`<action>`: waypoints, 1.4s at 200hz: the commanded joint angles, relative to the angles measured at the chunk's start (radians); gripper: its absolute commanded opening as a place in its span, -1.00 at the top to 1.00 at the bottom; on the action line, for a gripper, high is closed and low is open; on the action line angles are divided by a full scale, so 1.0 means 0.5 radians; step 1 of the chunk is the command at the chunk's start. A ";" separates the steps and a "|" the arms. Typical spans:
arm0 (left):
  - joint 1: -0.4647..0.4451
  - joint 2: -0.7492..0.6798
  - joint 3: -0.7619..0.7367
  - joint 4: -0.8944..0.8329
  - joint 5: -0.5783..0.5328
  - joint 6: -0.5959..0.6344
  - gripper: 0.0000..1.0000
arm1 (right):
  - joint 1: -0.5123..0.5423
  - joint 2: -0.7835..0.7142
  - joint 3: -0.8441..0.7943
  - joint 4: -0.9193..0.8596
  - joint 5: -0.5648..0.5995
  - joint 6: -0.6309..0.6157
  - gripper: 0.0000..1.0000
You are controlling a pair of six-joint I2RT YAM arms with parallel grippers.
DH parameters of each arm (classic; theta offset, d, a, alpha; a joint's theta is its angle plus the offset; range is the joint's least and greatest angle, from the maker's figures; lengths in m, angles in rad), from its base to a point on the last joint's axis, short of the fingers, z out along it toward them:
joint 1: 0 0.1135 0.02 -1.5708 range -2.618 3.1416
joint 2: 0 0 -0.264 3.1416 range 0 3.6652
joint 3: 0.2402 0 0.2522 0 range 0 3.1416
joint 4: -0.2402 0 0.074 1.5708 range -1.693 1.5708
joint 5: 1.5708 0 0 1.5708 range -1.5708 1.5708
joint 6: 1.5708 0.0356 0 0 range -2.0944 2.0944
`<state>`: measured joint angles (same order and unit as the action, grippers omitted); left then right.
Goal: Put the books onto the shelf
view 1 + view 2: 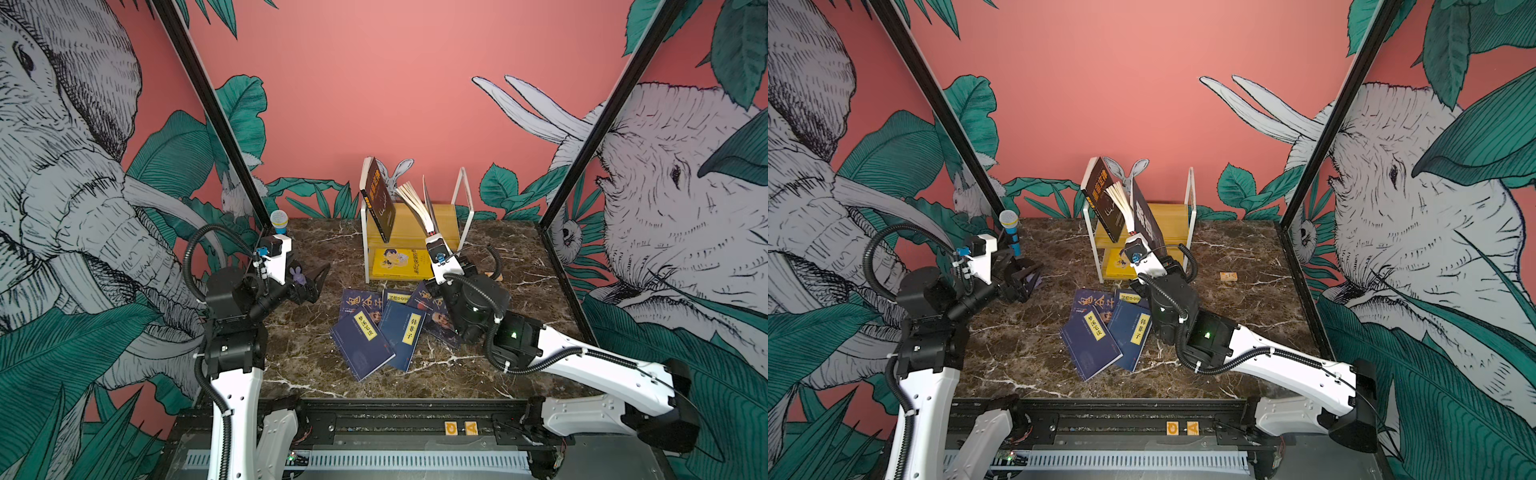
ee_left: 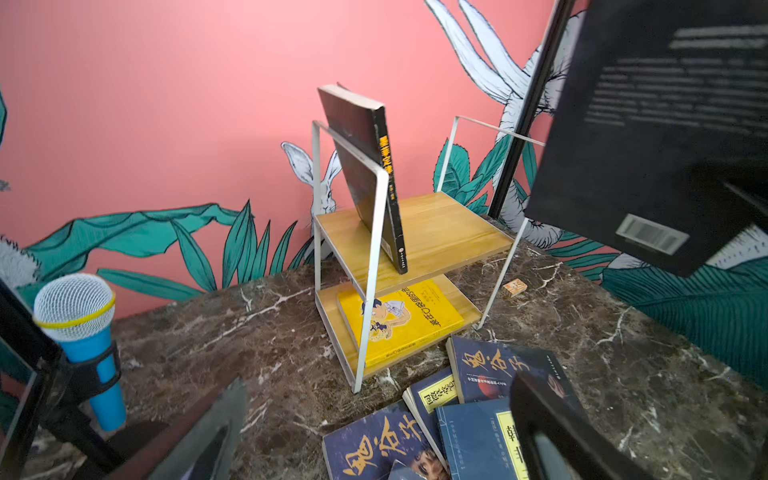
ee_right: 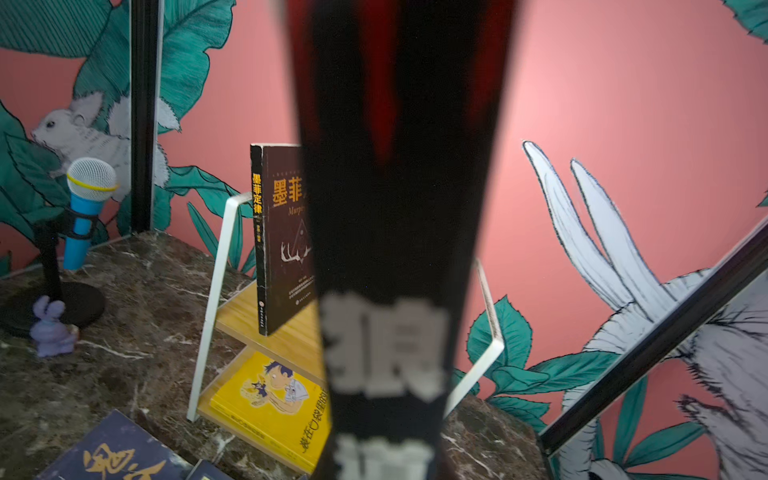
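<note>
Black book point(image 1: 1144, 216) pinched by right gripper point(image 1: 1133, 235) near shelf point(image 1: 1190, 199), left gripper point(image 1: 1023, 278) spread

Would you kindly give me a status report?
Left tool open, empty. Right tool shut on black book, raised near shelf. Orange-lettered book leans on upper tier; navy books on table.

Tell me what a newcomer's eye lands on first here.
The right gripper holds a black book with white characters raised, pages fanned, near the upper tier of the shelf at the table's back. On that tier a black book with orange lettering leans against the frame. In front of the shelf, navy books lie in an overlapping heap on the marble table.
</note>
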<state>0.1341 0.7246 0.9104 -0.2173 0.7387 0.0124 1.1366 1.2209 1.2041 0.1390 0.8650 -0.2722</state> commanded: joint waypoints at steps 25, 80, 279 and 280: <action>-0.029 -0.212 -0.375 0.539 -0.049 -0.164 -0.99 | -0.257 -0.028 0.257 -0.250 -0.300 0.766 1.00; -0.053 -0.357 -0.818 1.066 -0.210 -0.580 -0.99 | -0.373 0.246 0.477 -0.219 -0.376 0.895 1.00; -0.172 -0.638 -1.129 1.143 -0.509 -0.472 -0.99 | -0.692 1.359 1.306 -0.149 -0.316 1.232 1.00; -0.174 -0.640 -1.130 1.143 -0.512 -0.474 -0.99 | -0.691 1.359 1.307 -0.145 -0.316 1.230 1.00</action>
<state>0.0528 0.4099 0.3618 0.3435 0.5076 -0.2321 0.7925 1.9068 1.8072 -0.0406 0.6708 0.3473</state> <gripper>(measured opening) 0.995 0.144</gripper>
